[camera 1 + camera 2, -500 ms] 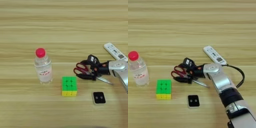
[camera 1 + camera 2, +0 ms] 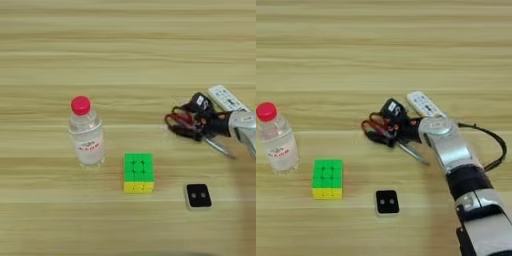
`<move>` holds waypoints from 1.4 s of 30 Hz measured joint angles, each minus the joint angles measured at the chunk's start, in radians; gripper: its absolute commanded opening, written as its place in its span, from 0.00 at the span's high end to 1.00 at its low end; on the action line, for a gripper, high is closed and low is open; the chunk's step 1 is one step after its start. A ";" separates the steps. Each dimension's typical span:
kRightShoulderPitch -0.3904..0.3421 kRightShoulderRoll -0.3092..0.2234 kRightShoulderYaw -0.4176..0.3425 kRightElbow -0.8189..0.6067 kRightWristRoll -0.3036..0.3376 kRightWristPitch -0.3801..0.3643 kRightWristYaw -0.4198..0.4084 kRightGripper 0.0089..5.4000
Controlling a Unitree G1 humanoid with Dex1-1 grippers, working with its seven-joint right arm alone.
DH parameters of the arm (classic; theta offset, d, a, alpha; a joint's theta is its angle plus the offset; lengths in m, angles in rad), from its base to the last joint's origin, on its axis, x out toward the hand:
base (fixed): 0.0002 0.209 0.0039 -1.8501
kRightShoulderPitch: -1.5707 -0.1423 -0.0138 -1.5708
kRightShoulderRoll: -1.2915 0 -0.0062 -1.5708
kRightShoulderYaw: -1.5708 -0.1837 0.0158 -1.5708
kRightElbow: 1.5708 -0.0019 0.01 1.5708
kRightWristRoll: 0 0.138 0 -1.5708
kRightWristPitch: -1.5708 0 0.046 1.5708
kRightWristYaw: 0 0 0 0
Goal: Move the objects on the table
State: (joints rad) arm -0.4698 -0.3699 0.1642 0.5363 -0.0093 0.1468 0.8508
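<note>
A thin black cable (image 2: pixel 501 145) is at about 3 o'clock in the right eye view. It makes one open loop that bulges toward the right edge, and both its ends go back to the left. If it touches the table (image 2: pixel 381 45) under it, I cannot tell.

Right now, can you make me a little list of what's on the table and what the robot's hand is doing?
table: light wood, seen from above
bottle: clear with a red cap, standing upright at the left
cube: green on top, yellow on the side, right of the bottle
black box: small square, nearest the front, right of the cube
scissors: red handles, blades pointing right, lying flat
remote: white, behind the scissors, partly hidden by the arm
gripper: black fingers at the scissors' handles; a firm grasp cannot be told
</note>
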 measured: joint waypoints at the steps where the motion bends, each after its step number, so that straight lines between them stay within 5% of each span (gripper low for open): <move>1: -0.003 0.001 -0.001 0.010 -0.003 -0.002 -0.008 0.28; 18: -0.147 0.018 -0.023 0.292 -0.057 -0.109 -0.211 0.29; 28: -0.150 0.017 -0.016 0.302 -0.065 -0.137 -0.210 0.03; 35: -0.096 0.021 -0.011 0.182 -0.063 -0.134 -0.169 0.00; 42: -0.023 0.026 -0.045 -0.089 0.053 -0.140 -0.033 0.00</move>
State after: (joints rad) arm -0.4924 -0.3444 0.1191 0.4475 0.0433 0.0064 0.8181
